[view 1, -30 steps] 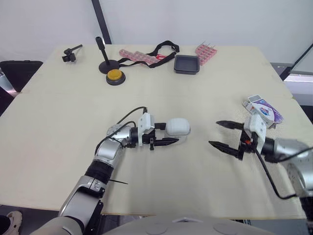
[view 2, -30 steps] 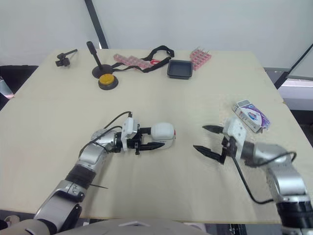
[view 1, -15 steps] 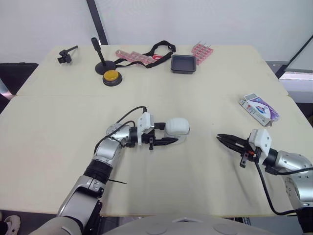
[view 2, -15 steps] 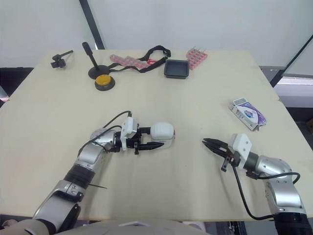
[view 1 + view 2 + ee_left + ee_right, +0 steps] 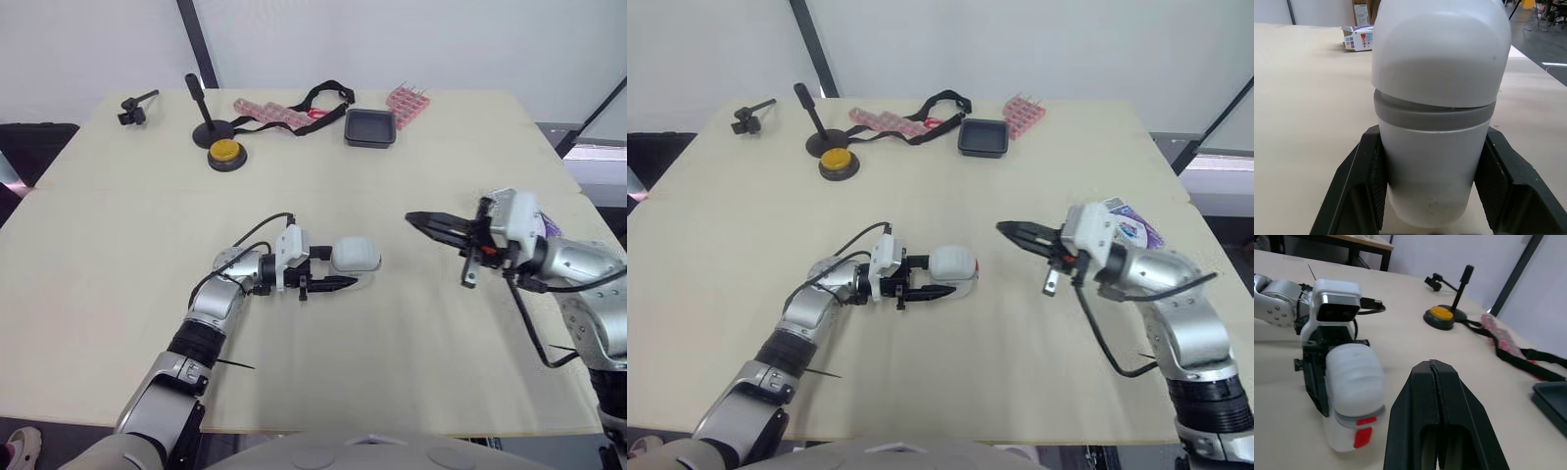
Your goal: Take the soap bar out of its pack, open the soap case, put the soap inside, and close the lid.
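- The surface (image 5: 118, 294) carries the work in its near half. The yellow button (image 5: 227, 152) and black tray (image 5: 370, 128) sit along the far edge, well apart from it.
- The left arm (image 5: 211, 318) lies low, its forearm reaching right. The left gripper (image 5: 345, 266) is clamped on either side of the soap case, probably to steady it while the other arm works the lid.
- The right arm (image 5: 578, 269) is raised off the surface, elbow bent and wrist turned left. The right gripper (image 5: 423, 219) is empty, its fingers pressed together into one narrow tip that points at the case, near it but apart. That tip looks suited to prodding a catch.
- The soap case (image 5: 356, 257) sits at the centre with its lid down, its red latch (image 5: 1364, 431) facing the right gripper.
- The soap pack (image 5: 1132, 223) lies on the right, just beyond the right wrist. The soap bar is probably still inside.
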### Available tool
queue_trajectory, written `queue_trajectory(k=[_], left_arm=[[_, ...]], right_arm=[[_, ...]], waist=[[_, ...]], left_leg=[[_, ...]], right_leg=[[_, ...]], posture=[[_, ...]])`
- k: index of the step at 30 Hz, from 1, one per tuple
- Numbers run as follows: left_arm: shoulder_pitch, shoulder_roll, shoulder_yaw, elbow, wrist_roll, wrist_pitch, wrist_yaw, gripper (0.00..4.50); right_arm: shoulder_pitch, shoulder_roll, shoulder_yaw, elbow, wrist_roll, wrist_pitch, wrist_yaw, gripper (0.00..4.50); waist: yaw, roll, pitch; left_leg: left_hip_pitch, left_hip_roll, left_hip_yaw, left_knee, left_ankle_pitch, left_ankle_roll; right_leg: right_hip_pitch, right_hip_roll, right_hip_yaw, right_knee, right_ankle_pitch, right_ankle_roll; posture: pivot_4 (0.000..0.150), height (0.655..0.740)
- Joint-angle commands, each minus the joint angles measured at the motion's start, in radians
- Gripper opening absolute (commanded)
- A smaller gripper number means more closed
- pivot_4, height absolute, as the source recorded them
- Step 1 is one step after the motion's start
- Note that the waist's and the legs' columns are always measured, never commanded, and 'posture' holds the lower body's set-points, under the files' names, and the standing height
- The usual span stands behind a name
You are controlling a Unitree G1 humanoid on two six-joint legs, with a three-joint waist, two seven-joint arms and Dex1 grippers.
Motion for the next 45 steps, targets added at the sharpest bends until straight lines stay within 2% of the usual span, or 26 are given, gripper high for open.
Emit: queue_trajectory(k=[1,13,33,45], left_arm=[[0.0,0.003,0.012,-0.031,-0.017,-0.003,-0.002,1.94],[0.0,0.0,0.01,-0.028,-0.012,-0.01,0.001,1.94],[-0.009,0.0,0.011,-0.025,-0.013,-0.003,0.004,1.94],[-0.006,0.002,0.011,-0.034,-0.013,0.002,0.006,1.94]], right_arm=[[-0.053,-0.006,0.045,-0.08,-0.005,0.084,-0.054,0.03],[-0.126,0.017,0.185,-0.096,-0.088,0.133,-0.08,0.03],[-0.123,0.015,0.207,-0.13,-0.081,0.188,-0.066,0.03],[-0.107,0.009,0.238,-0.055,-0.151,0.149,-0.052,0.03]], waist=[[-0.001,0.0,0.0],[-0.001,0.0,0.0],[-0.001,0.0,0.0],[-0.002,0.0,0.0]], left_leg=[[0.0,0.0,0.0,0.0,0.0,0.0],[0.0,0.0,0.0,-0.001,0.0,-0.002],[0.0,0.0,0.0,-0.002,0.0,-0.003],[0.0,0.0,0.0,-0.002,0.0,-0.003]], right_leg=[[0.0,0.0,0.0,0.0,0.0,0.0],[0.0,0.0,0.0,0.0,0.002,0.004],[0.0,0.0,0.0,0.0,0.003,0.005],[0.001,0.0,0.0,0.0,0.003,0.005]], posture=[[0.15,0.7291],[0.15,0.7291],[0.15,0.7291],[0.15,0.7291]])
